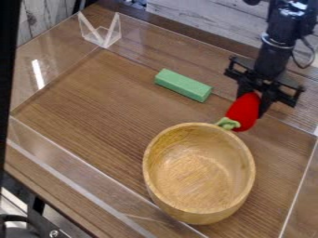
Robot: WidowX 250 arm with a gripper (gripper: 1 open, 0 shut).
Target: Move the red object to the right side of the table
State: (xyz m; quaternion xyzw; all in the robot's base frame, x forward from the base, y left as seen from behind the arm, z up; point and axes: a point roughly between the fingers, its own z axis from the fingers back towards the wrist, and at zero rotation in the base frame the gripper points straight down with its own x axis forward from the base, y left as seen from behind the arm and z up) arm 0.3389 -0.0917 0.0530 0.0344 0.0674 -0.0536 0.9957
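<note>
Gripping a red toy (245, 112), end effector (254, 87) above wood-grain table (110, 110)

Strawberry (244, 112) in gripper (252, 85), right part of view, just behind bowl (199, 173), toward its right. Bowl on table (93, 130), front, right of middle. Block (184, 85) flat on table, behind bowl, left of strawberry, near middle. Clear holder (100, 32) at far left, well apart from block, behind and left of it. Table wall (221, 25) along far side, behind block and strawberry. Cables (19, 223) at near left corner, left of bowl, apart.
</note>
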